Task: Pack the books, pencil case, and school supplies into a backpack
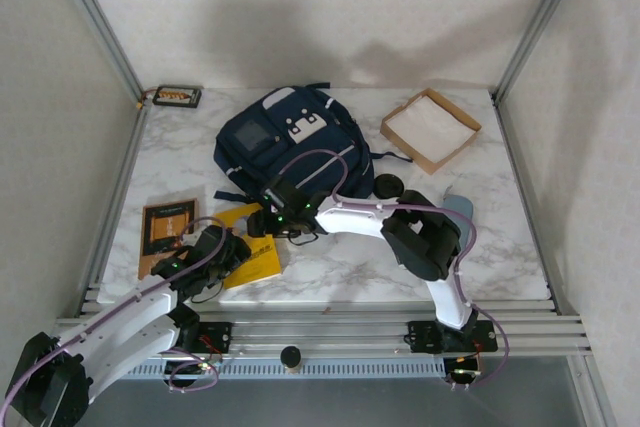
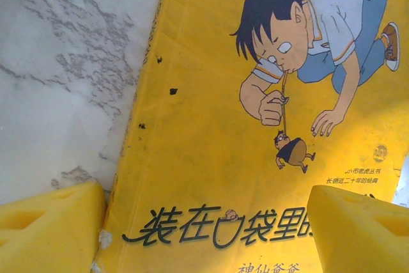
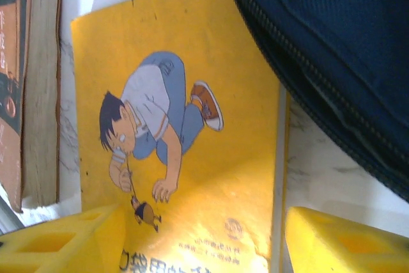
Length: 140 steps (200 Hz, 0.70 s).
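Pale marble-look table (image 1: 500,247), plain walls and metal posts (image 1: 100,22) all round. The backpack (image 1: 290,142) lies at the back centre with a cardboard tray (image 1: 430,129) to its right, and the brown book (image 1: 167,232) lies flat near the left edge. The yellow book (image 2: 255,158) lies flat just in front of the backpack with both arms poised over it: left gripper (image 2: 204,234) spread wide, gripping nothing, and right gripper (image 3: 204,247) likewise spread, nothing between its pads.
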Motion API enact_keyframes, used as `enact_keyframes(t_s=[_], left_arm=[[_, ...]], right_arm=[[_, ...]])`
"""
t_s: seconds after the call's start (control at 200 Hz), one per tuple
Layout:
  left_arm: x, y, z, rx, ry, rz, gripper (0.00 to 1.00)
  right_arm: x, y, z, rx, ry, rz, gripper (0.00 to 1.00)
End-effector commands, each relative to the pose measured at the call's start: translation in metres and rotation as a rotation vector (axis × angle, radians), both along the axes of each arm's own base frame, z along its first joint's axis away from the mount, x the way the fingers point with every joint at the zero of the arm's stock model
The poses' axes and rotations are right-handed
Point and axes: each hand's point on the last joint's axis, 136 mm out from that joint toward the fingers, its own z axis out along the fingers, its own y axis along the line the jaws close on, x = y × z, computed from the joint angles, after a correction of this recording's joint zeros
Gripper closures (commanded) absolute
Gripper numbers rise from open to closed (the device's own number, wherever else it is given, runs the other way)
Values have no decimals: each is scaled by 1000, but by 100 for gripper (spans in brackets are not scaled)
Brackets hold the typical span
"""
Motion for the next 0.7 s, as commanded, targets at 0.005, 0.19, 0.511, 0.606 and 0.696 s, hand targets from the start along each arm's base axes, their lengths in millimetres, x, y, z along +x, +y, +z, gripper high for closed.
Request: enact_keyframes(t_s=[0.005, 0.19, 0.511, 0.606, 0.696], left_arm=[[-10, 0, -16, -17, 57, 28, 18], [-7, -13, -13, -55, 39, -11, 20], [-11, -8, -16, -31, 54, 2, 23], [-12, -5, -16, -20, 53, 18, 24], [-13, -3, -17, -8, 57, 22, 24]], right_arm=[[-27, -22, -5, -80, 34, 43, 32], [-51, -15, -17, -66, 83, 71, 32], [-55, 11, 7, -2, 64, 146, 44], [-53, 8, 16, -6, 35, 150, 49], [-52, 4, 29, 1, 4, 150, 56]])
